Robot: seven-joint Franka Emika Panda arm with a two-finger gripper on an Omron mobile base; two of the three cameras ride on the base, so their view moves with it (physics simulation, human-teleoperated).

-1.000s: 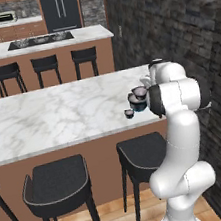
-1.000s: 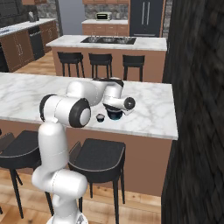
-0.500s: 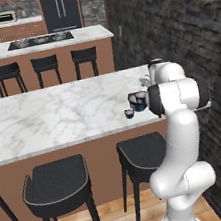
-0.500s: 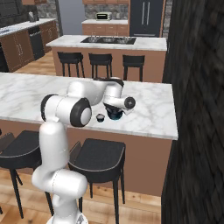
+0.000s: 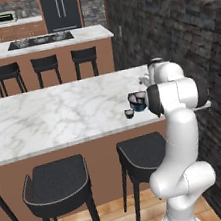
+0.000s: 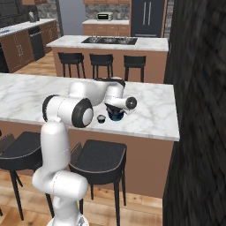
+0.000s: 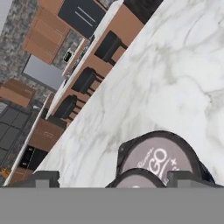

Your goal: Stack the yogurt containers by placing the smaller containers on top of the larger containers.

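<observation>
The larger container, a squat dark tub [image 7: 159, 155] with a dark rim and white lettering on its pinkish-grey lid, lies just below the hand. It stands near the counter's front edge [image 5: 137, 103] [image 6: 116, 116]. One smaller cup [image 7: 138, 177] appears to sit on the tub's near side, between my fingertips [image 7: 183, 177]. My gripper [image 7: 113, 181] is open, its tips spread wider than the cup, and hangs right over the tub [image 6: 117, 109]. The other smaller cup [image 5: 129, 113] [image 6: 101, 118] stands on the marble beside the tub, apart from it.
The marble counter [image 5: 57, 116] stretches far to the left. Black stools [image 5: 58, 181] stand under its front edge. A dark brick wall [image 5: 180, 25] closes the right side. A second island with a cooktop [image 6: 110, 40] and stools lies beyond.
</observation>
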